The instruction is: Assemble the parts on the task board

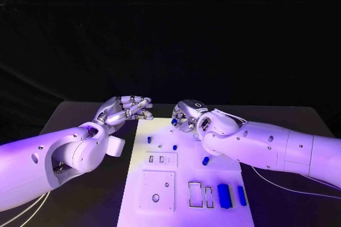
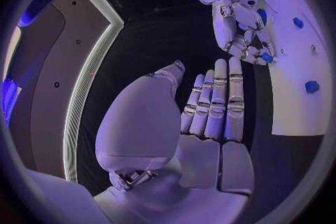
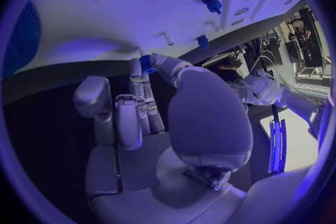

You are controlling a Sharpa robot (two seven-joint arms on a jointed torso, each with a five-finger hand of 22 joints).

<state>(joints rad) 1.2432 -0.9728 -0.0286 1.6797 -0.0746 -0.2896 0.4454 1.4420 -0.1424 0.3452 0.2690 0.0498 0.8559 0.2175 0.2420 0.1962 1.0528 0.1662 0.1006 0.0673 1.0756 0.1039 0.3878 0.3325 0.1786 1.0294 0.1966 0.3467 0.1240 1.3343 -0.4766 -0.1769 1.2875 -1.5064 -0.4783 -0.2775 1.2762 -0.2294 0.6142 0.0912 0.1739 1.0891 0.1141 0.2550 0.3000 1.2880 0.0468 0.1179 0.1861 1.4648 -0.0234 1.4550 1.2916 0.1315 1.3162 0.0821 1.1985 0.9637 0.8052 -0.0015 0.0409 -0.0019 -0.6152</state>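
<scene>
A: How is the right hand (image 1: pixel 189 116) seen?

B: It is held over the far end of the task board (image 1: pixel 186 187), fingers bent downward. In the right wrist view a small blue part (image 3: pixel 146 61) is pinched between its fingertips (image 3: pixel 155 60), right at the board's surface. The same blue piece is seen at those fingertips in the left wrist view (image 2: pixel 266 57).

A: And the left hand (image 1: pixel 126 110)?

B: It is raised just beside the board's far left corner, off the white plate. Its fingers (image 2: pixel 218 102) are stretched out straight and pressed side by side, and nothing is held in them. The two hands are close together but apart.

A: Where are the other parts found?

B: A blue peg (image 1: pixel 150 138) is standing on the board near its left edge, and another blue piece (image 1: pixel 205 161) is lying just below the right forearm. Two long blue bars (image 1: pixel 224 195) are laid near the board's near right corner, beside two empty rectangular slots (image 1: pixel 194 194). A square plate with a round hole (image 1: pixel 156 191) is set on the near left of the board.

A: Can it be told whether the pinched part is seated in a hole?

B: That cannot be told.
</scene>
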